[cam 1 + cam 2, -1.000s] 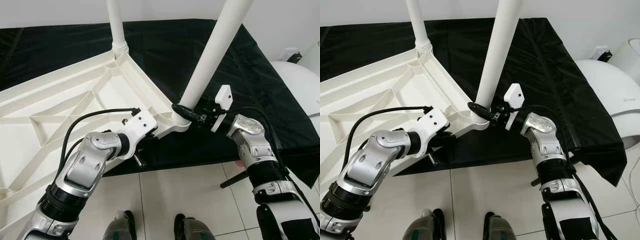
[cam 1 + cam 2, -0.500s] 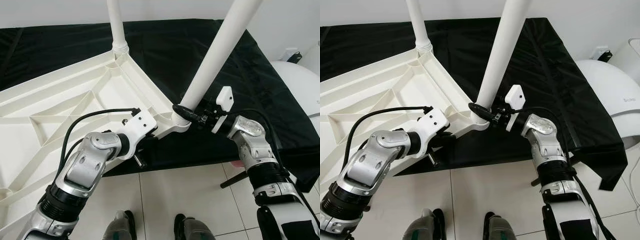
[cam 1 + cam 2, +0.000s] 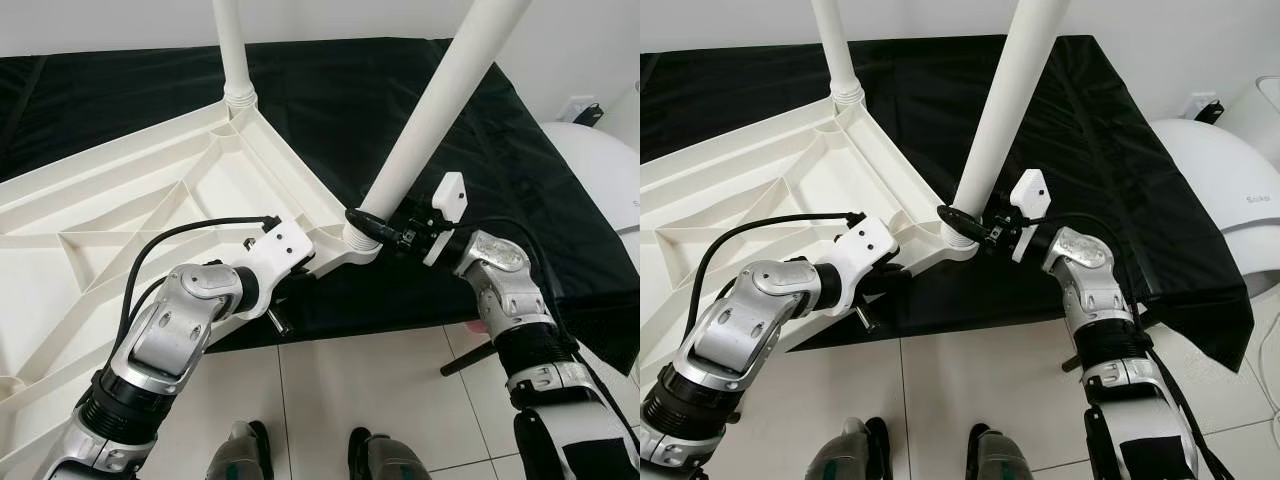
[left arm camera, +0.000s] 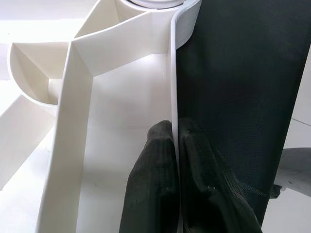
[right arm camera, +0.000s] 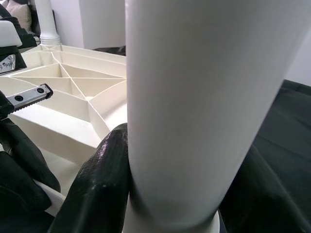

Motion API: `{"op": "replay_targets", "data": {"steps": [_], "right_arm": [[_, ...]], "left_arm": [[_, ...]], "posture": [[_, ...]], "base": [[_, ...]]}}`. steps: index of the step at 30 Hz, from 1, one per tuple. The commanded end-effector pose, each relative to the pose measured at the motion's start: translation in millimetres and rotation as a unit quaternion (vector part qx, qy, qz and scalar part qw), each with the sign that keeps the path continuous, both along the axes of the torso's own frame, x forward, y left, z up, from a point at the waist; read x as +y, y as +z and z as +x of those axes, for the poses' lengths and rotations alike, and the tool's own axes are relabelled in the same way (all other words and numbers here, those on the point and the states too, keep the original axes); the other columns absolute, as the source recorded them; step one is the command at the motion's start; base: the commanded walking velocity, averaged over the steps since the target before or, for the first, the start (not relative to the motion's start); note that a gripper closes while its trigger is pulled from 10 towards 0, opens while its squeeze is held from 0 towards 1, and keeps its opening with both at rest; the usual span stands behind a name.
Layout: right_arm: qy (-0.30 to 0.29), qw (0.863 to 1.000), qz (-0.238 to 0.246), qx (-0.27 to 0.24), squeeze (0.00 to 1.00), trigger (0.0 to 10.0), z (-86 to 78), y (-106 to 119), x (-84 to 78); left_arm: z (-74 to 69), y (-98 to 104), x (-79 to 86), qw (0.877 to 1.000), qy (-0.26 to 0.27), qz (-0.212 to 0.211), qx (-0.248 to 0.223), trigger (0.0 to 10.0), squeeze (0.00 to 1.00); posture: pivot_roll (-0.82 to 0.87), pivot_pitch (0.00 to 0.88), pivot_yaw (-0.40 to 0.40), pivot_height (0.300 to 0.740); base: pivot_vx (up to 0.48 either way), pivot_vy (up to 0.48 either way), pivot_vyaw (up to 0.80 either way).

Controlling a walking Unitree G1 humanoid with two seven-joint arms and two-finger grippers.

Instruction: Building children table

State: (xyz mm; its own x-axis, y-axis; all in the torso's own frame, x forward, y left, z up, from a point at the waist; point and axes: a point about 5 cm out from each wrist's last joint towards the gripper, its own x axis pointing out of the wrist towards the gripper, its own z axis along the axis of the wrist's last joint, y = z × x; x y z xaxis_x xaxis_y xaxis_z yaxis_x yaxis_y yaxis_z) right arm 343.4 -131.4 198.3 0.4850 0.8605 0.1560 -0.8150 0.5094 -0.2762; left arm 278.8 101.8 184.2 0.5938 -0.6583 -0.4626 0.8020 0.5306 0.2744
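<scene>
At centre of the left eye view, the upturned white tabletop (image 3: 150, 200) lies on black cloth (image 3: 330, 90); one leg (image 3: 232, 50) stands seated, and the right end effector (image 3: 385, 232) clamps a tilted second leg (image 3: 430, 120) at its socket, apparently unfinished. In the left wrist view, the left end effector (image 4: 175, 145) pinches the tabletop's rim.

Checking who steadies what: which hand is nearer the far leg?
Right. The left hand pinches the tabletop rim, round the corner from the far leg. The right hand grips the near leg at its base, a little nearer the far leg.
</scene>
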Motion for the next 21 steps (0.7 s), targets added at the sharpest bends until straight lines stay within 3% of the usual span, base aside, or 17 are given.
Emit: {"op": "replay_targets", "data": {"steps": [1, 21], "right_arm": [[-0.004, 0.999, -0.030, 0.037, 0.00, 10.0, -0.3, -17.8, -3.1], [-0.022, 0.999, -0.043, 0.023, 0.00, 10.0, 5.8, -12.5, -7.6]], "left_arm": [[0.7, 9.3, 0.8, 0.999, 0.023, -0.004, -0.032, 10.0, 0.00], [1.1, 9.5, -0.9, 0.999, 0.019, -0.004, -0.035, 10.0, 0.00]], "posture": [[-0.05, 0.210, -0.021, 0.740], [-0.06, 0.190, -0.018, 0.740]], "base": [[0.000, 0.000, 0.00], [0.000, 0.000, 0.00]]}}
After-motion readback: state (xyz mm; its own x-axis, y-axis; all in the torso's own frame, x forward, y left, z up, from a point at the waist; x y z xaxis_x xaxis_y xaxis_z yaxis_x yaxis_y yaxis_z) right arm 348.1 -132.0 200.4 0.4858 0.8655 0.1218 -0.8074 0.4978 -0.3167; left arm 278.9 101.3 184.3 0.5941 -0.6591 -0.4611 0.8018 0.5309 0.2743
